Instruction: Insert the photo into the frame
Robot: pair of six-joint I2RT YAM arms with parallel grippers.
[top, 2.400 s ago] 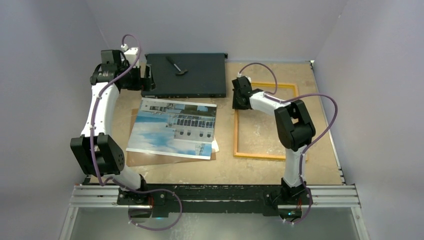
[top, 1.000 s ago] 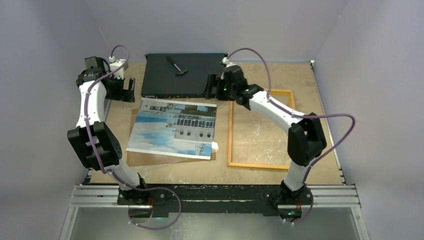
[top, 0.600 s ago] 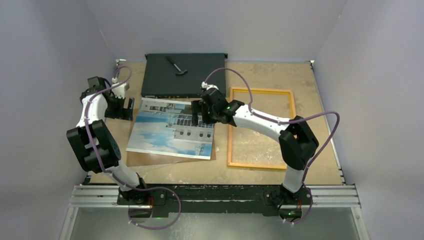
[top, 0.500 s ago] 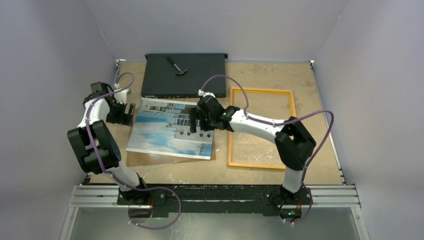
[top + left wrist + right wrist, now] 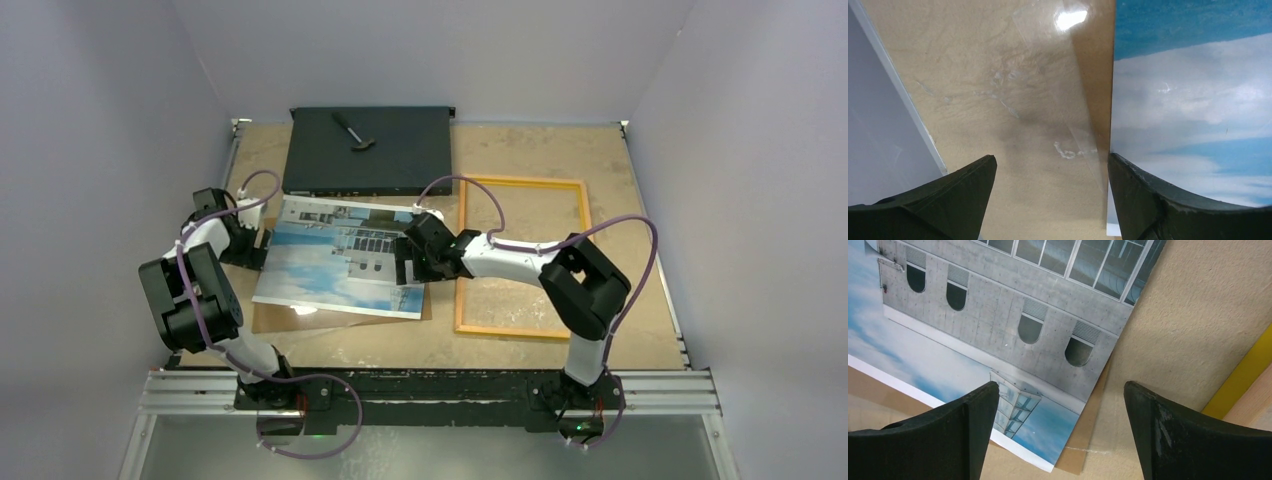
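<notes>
Robotics lab cell, plain grey walls, aluminium rail, tan tabletop

Backing board mostly hidden under photo. Small item on far black box: a hammer.

The photo is printed on smooth paper with a slight sheen, and the brown board beneath it looks glossy. The table is seen as tan, mottled and rough-looking, the frame as smooth yellow-orange. Matt black, lightly scuffed plastic is shown on the right tool.
</notes>
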